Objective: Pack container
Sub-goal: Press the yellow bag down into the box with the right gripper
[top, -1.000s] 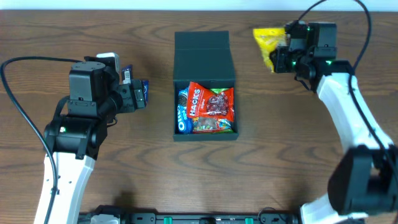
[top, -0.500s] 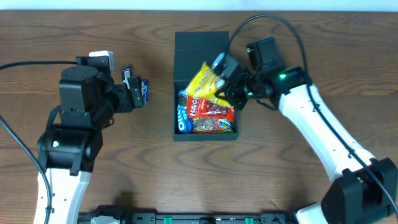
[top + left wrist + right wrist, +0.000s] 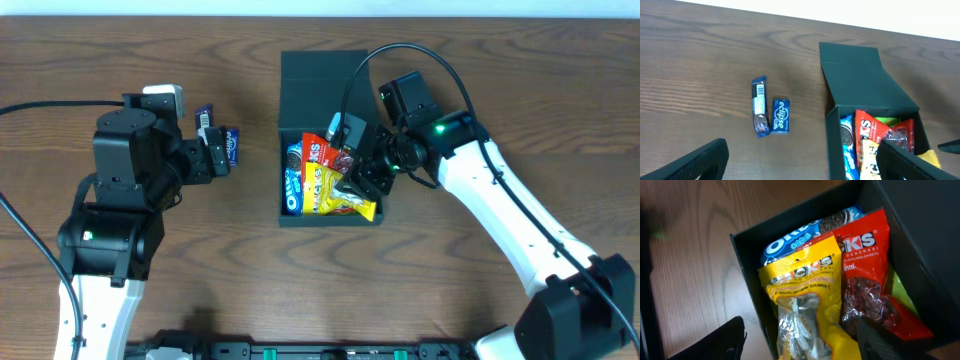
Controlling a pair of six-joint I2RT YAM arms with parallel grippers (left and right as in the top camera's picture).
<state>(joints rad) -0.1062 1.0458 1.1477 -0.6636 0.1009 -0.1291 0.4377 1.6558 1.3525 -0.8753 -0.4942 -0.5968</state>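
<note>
The dark teal container (image 3: pixel 325 85) stands at mid-table with its flap lid folded back. Inside lie an Oreo packet (image 3: pixel 293 182), a red sweets packet (image 3: pixel 318 152) and a yellow sweets packet (image 3: pixel 335 192). My right gripper (image 3: pixel 352 165) hovers low over the container's right half. In the right wrist view it (image 3: pixel 805 347) is open, its fingers apart on either side of the yellow packet (image 3: pixel 802 287), which rests on the other packets against the container wall (image 3: pixel 747 280). My left gripper (image 3: pixel 218 150) stands open left of the container (image 3: pixel 860 75), holding nothing.
A blue wrapped bar (image 3: pixel 759 106) and a blue Eclipse gum packet (image 3: pixel 781 116) lie side by side on the wooden table, left of the container and under my left gripper (image 3: pixel 802 167). Cables trail from both arms.
My right arm carried the yellow packet from the far right of the table to the container, then opened. The packet now lies inside. My left arm barely moved.
</note>
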